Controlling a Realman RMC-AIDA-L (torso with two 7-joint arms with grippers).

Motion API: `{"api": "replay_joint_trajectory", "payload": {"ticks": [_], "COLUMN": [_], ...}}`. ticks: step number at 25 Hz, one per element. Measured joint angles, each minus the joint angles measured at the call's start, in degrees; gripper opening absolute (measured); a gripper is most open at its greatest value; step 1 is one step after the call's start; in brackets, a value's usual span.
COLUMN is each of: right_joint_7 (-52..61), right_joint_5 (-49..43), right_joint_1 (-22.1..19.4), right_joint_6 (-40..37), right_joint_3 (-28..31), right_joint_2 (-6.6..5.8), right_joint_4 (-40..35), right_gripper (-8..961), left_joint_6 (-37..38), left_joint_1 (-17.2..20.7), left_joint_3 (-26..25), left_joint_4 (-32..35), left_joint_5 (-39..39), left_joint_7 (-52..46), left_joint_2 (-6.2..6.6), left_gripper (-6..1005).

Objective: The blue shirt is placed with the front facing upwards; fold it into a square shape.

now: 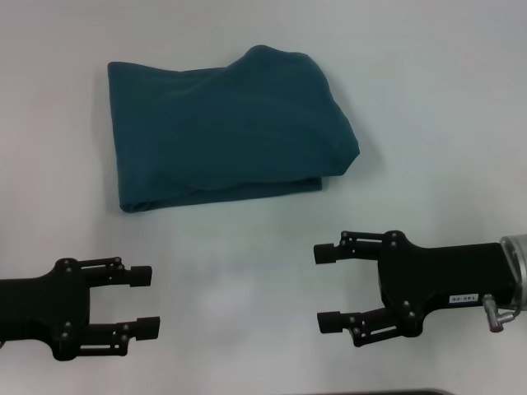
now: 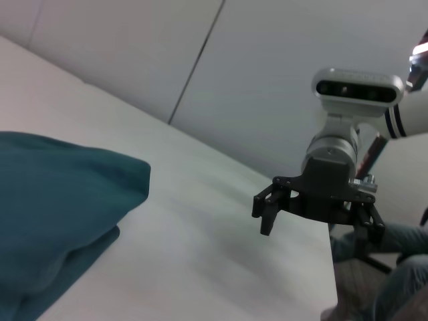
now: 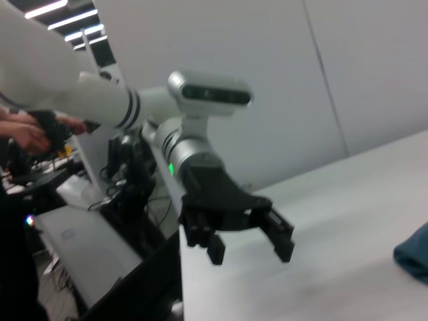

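Note:
The blue shirt (image 1: 222, 127) lies folded into a thick, roughly square bundle on the white table (image 1: 428, 99), toward the far middle-left; no lettering shows on it. Its edge also appears in the left wrist view (image 2: 53, 214) and a corner in the right wrist view (image 3: 414, 257). My left gripper (image 1: 142, 302) hangs open at the near left, well short of the shirt. My right gripper (image 1: 326, 288) is open at the near right, also apart from it. The left wrist view shows the right gripper (image 2: 267, 210), and the right wrist view shows the left gripper (image 3: 249, 246). Neither holds anything.
The white table stretches bare around the shirt. Beyond its edge, the right wrist view shows a person's hands (image 3: 30, 134) and cluttered equipment (image 3: 80, 221). A person's legs (image 2: 394, 267) show past the table corner in the left wrist view.

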Motion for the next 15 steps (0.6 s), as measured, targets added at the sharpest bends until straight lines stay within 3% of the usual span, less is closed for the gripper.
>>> {"api": "replay_joint_trajectory", "payload": {"ticks": [6,15], "right_joint_7": [6.0,6.1], "right_joint_5": [-4.7,-6.2], "right_joint_1": [1.7,2.1], "right_joint_6": [0.3,0.9], "right_joint_3": [-0.5,-0.2], "right_joint_2": [-0.23,-0.2], "right_joint_4": [-1.8,-1.1], "right_gripper": [915,915], "left_joint_6": [0.5,-1.3], "left_joint_1": [-2.0,-2.9], "left_joint_3": [0.7,1.9], "left_joint_4": [-1.1,-2.3], "left_joint_5": [1.3,1.3], "left_joint_7": [-1.8,-3.1], "left_joint_2": [0.43,-0.6], "left_gripper": [751,751]}}
